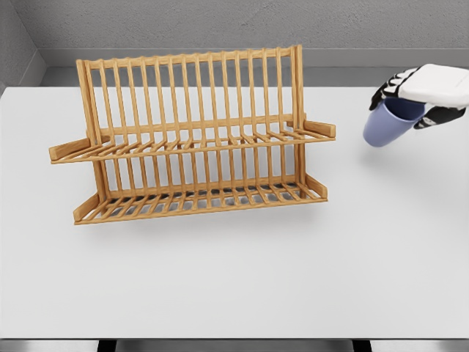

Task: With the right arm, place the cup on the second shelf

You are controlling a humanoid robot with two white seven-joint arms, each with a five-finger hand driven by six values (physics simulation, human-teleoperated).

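Far off to my left stands the wooden rack [194,139], upright on the white bench [234,286], with two slatted shelves one above the other. The upper shelf [190,143] runs the rack's full width at about the height of my hand; the lower shelf [201,198] sits below and nearer to me. Both shelves look bare, so nothing has been placed yet.

Between the rack's right end and my hand there is a gap of open bench; the cup and the rack are well apart, not touching.

At the right edge, my right hand [418,99] is closed around the blue cup [388,123]. My dark fingers [438,116] wrap its upper part from above, and the cup hangs tilted beneath my palm, its base pointing down and toward the rack. It seems lifted clear of the bench, though I cannot be sure of that from this view alone.

So I judge the grasp done and the lift likely done. What is left: carry the cup leftward to the rack, line it up over the second shelf, set it down and let go. My left arm is out of view.
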